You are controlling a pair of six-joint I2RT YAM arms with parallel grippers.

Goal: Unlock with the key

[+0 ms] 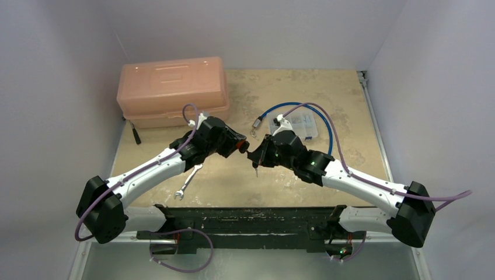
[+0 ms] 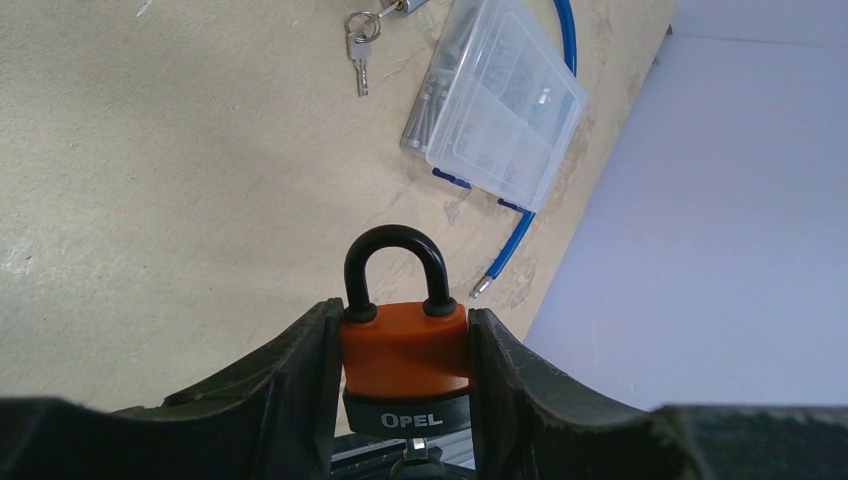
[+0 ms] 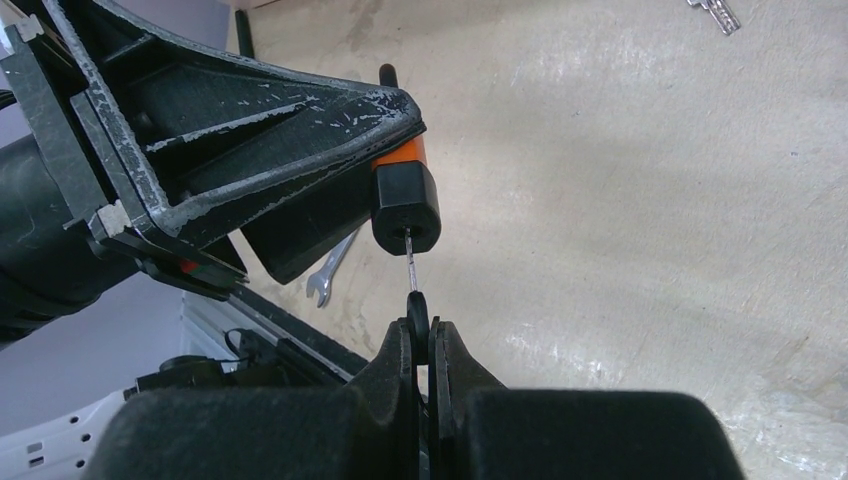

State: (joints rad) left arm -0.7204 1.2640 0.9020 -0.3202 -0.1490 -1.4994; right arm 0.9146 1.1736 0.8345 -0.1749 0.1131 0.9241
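Padlock (image 2: pixel 404 352) — orange body, black base, shackle closed — sits clamped by its sides between the half-open jaws of the left gripper (image 2: pixel 404 318). It is held up off the table between the two arms, with its keyway face turned toward the right arm. The right gripper (image 3: pixel 422 338) is pinched nearly closed on the head of the key (image 3: pixel 416 306). The thin blade runs straight ahead of its fingertips to the keyway, tip at or just inside the slot — how deep I cannot tell. Blade and lock body lie along nearly one line, so the coming move looks like a straight push along that axis, then a twist of the right wrist.
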